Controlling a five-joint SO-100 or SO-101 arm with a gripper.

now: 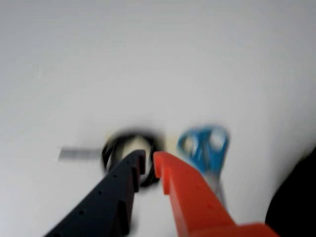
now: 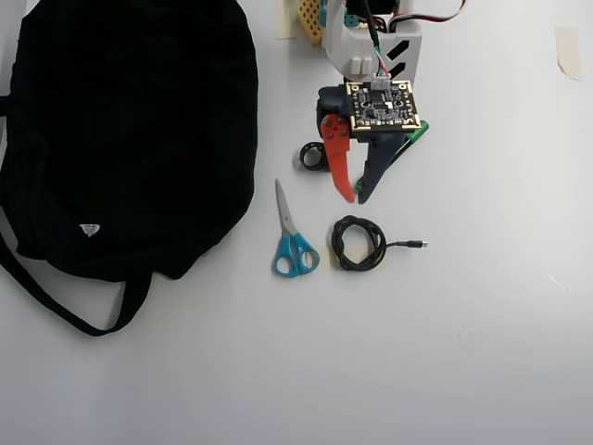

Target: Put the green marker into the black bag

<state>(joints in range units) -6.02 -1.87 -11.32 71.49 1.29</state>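
Observation:
The black bag (image 2: 130,130) lies flat at the left of the overhead view, and its dark edge (image 1: 298,202) shows at the wrist view's lower right. Only parts of the green marker (image 2: 414,139) show, on either side of the arm's black finger; the finger hides the rest. It does not appear in the blurred wrist view. My gripper (image 2: 356,197) points down the overhead view, its orange and black fingers close together with nothing between them. In the wrist view the gripper (image 1: 149,159) hovers over a coiled cable.
Blue-handled scissors (image 2: 292,243) (image 1: 205,145) lie between the bag and a coiled black cable (image 2: 359,243) (image 1: 129,148). A small black ring (image 2: 310,156) sits left of the orange finger. The bag's strap (image 2: 56,301) loops out at the lower left.

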